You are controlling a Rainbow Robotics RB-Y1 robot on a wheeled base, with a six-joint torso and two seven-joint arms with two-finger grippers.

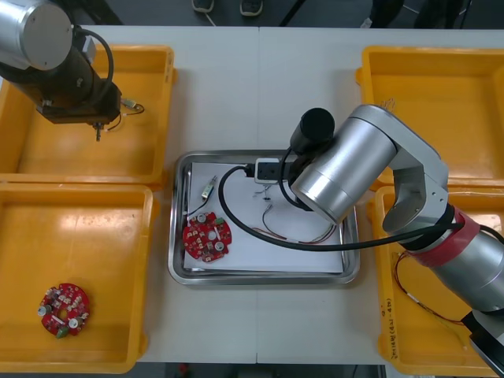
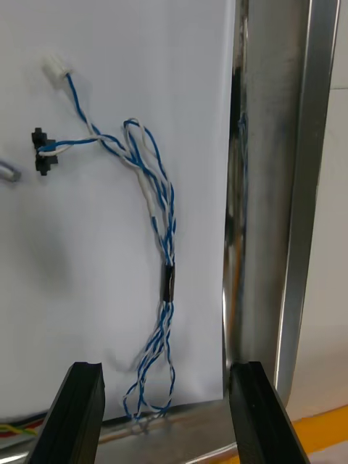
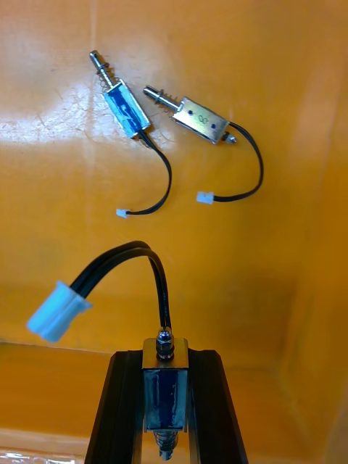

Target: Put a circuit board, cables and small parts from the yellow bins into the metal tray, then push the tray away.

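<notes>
Circuit board (image 1: 63,309), a spare, lies in the near left yellow bin (image 1: 24,236), closest to the robot. Next out, at the middle of the counter (image 1: 236,87), the metal tray (image 1: 260,279) already carries a second circuit board (image 1: 206,238), one small metal part (image 1: 208,187), a red and yellow cable (image 1: 299,239) and a twisted blue and white cable (image 2: 163,239) on its white liner (image 2: 109,72). Right tool (image 2: 167,370) hangs above that twisted cable, fingers wide with nothing gripped; the cable's lower loop lies close to the tray's rim. Farthest, over the far left bin (image 1: 150,94), the left tool (image 3: 165,362) is clamped narrowly on a held part (image 3: 165,395), whose black lead (image 3: 156,279) and white plug (image 3: 58,312) arch free; two similar parts (image 3: 123,109) rest on the bin floor beneath.

Hazards, as judged:
- The dangling lead may catch the bin wall or tray rim in transfer and twist the part out of its narrow hold.
- The right arm (image 1: 346,169) spans the tray, so a left tool approach before it clears risks contact.
- A low right tool withdrawal could hook the loop and drag the cable over the rim.
</notes>
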